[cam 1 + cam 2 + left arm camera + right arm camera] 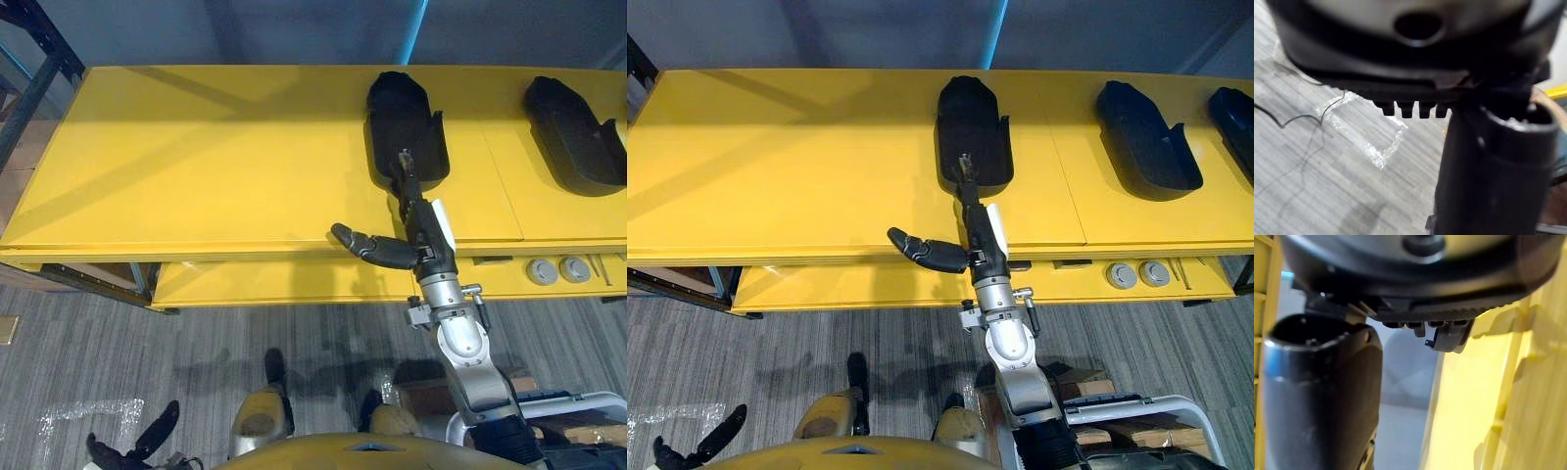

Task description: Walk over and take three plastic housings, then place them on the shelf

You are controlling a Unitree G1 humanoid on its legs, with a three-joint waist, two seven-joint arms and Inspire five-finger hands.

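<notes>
Right eye view: three black plastic housings on the yellow table [774, 157]. There's the nearest housing [972, 122], the second housing [1146, 137], and the third housing [1236, 113], chopped off by the frame edge. The right hand [981, 245] is stretched flat, thumb splayed, fingertips [966, 171] at the nearest one's near end; can't tell if they're actually touching. The left hand [127, 446] hangs low over the floor [98, 343], fingers loose.
</notes>
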